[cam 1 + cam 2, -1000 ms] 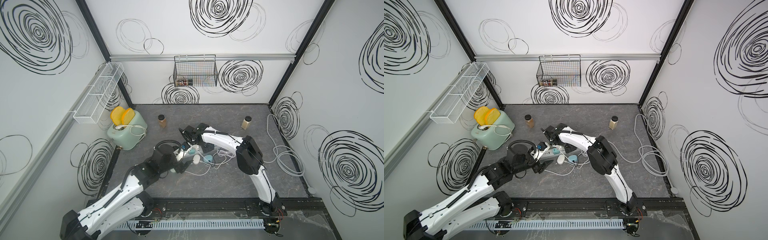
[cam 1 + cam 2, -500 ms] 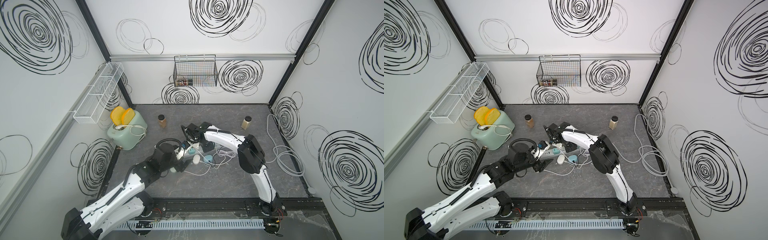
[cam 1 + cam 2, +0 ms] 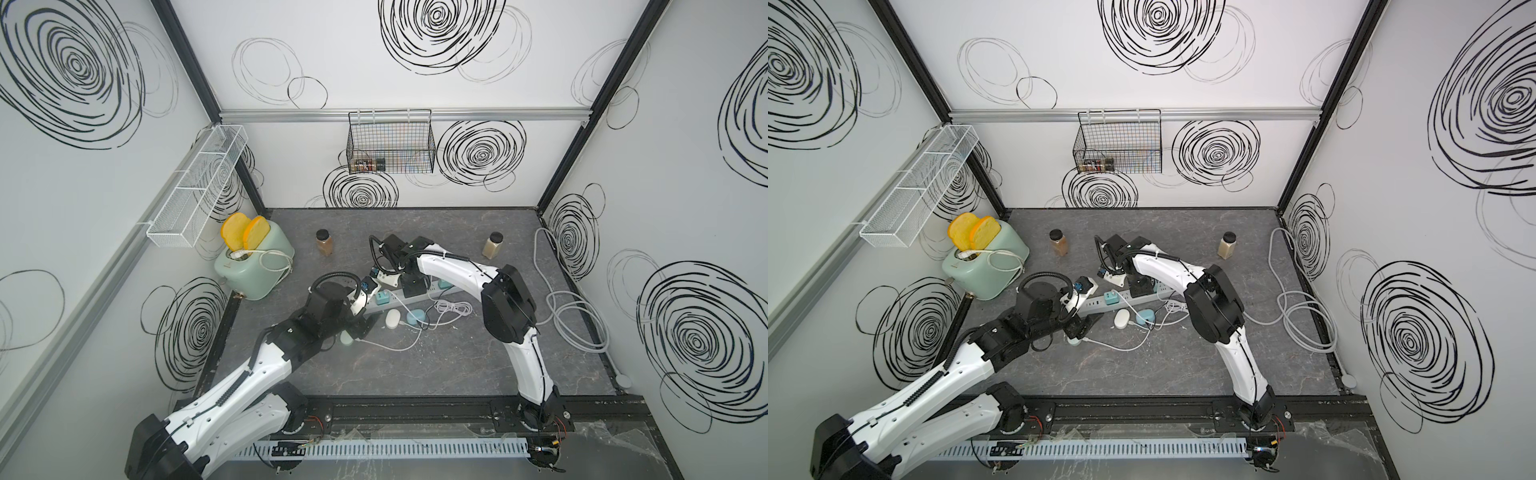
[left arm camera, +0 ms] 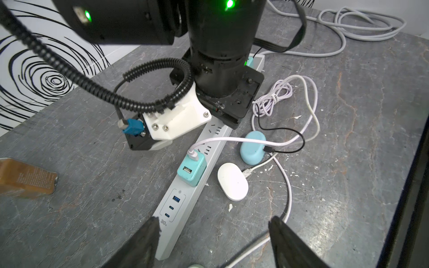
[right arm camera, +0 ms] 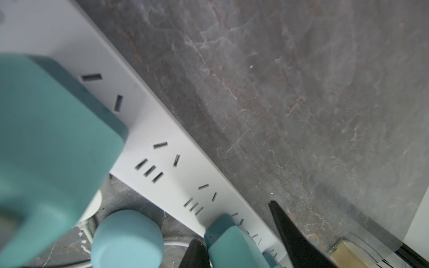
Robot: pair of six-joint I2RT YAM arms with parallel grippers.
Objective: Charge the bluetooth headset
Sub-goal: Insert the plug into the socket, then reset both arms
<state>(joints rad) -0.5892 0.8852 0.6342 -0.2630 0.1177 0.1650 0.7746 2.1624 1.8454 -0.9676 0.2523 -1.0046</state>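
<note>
A white power strip [image 3: 432, 291] lies across the middle of the table. Between the fingers of my right gripper [image 5: 233, 225] a teal charger [image 5: 228, 246] sits plugged into the strip [image 5: 171, 148]; one finger lies against it, the other stands clear, so the gripper is open. Another teal charger [image 4: 191, 170] carries a white USB cable. Beside the strip lie a white headset case [image 4: 232, 181] and a light blue case [image 4: 251, 147] with a black cable in it. My left gripper [image 4: 214, 220] hovers open over the strip's USB end, holding nothing.
A mint toaster [image 3: 253, 270] with bread stands at the back left. Two spice jars [image 3: 323, 243] [image 3: 492, 245] stand behind the strip. A coiled grey cord [image 3: 577, 320] lies at the right. Loose white cables [image 3: 451, 309] lie in front, and a small green headset case by my left gripper.
My right gripper's fingers have spread apart around the teal charger on the strip. The left arm has hardly moved and stays open.
</note>
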